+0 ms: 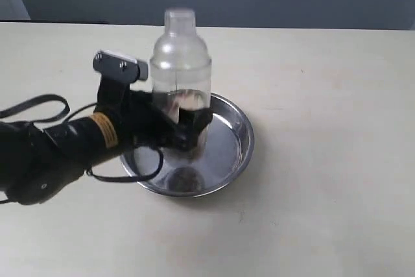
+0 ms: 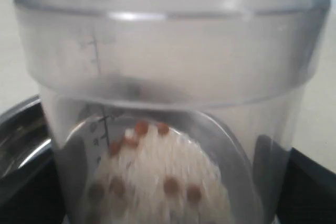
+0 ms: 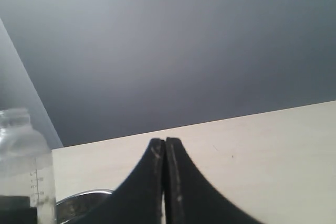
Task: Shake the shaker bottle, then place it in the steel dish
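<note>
The clear shaker bottle [image 1: 181, 72] stands upright over the steel dish [image 1: 237, 135], cap up, with whitish grains and brown specks low inside. My left gripper [image 1: 187, 128] reaches in from the left and is shut on the bottle's lower body. Whether the bottle's base touches the dish floor is hidden by the fingers. The left wrist view is filled by the bottle [image 2: 168, 98], with the dish rim [image 2: 21, 129] beside it. My right gripper [image 3: 165, 145] is shut with nothing in it; its view shows the bottle [image 3: 23, 166] and the dish rim [image 3: 79, 199].
A pale table [image 1: 324, 95] spreads around the dish, with a dark wall behind its far edge. The left arm's black body and cable loops [image 1: 39, 105] lie over the table's left part.
</note>
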Controlling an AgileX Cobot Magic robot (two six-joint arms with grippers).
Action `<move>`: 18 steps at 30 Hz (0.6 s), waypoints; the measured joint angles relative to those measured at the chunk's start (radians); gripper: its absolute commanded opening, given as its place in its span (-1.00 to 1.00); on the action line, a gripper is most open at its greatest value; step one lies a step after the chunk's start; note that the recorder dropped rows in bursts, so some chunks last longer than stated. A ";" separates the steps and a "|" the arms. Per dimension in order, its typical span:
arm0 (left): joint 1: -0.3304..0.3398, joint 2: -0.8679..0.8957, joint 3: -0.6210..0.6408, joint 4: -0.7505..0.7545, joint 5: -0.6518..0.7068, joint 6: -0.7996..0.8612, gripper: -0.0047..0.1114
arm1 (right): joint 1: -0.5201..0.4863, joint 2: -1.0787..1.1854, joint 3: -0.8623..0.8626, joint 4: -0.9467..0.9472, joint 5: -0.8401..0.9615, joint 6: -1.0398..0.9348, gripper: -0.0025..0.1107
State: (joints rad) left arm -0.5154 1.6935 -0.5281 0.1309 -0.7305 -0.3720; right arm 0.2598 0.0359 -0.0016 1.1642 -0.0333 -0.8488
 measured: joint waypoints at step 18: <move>-0.002 -0.188 -0.091 0.063 0.113 0.086 -0.91 | 0.000 0.000 0.000 0.000 0.000 0.000 -0.97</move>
State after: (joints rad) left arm -0.5171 1.5057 -0.6193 0.1936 -0.6175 -0.2858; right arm 0.2598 0.0359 -0.0016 1.1642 -0.0334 -0.8488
